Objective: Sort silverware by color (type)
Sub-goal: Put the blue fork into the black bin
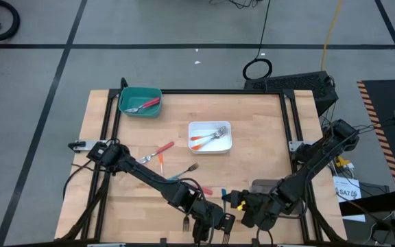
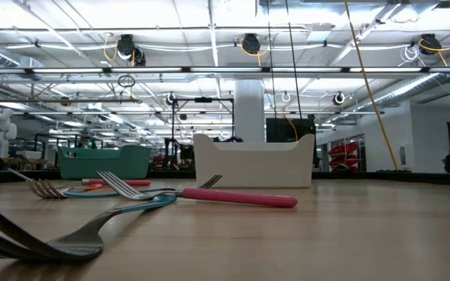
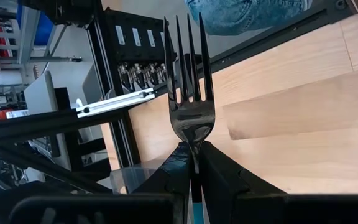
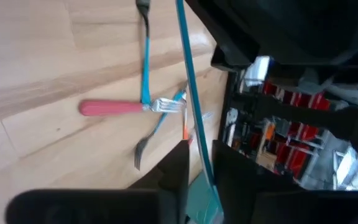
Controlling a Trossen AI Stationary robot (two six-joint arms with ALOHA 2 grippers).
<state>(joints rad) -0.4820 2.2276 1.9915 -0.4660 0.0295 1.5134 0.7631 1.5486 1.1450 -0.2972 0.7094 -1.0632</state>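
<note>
Two grippers sit at the near edge of my table (image 1: 252, 137), well away from the white tray (image 1: 210, 136) at its middle. My left gripper (image 3: 191, 163) is clenched on the neck of a fork (image 3: 188, 93), its tines sticking out past the fingertips over the table's edge. My right gripper (image 4: 199, 163) has a thin blue handle (image 4: 188, 81) running between its fingers (image 4: 178, 163); I cannot tell whether they are pressing it.

Inside the white tray lie two orange-handled forks (image 1: 208, 139). Beyond it, toward the far left corner, a teal tray (image 1: 140, 101) holds a red-handled fork (image 1: 145, 105). Left of the white tray, a red-handled and an orange-handled fork (image 1: 162, 156) lie on the bare wood. Nearer me than the tray, a pink-handled fork (image 4: 126, 107) lies across a blue-handled one (image 4: 146, 68).
</note>
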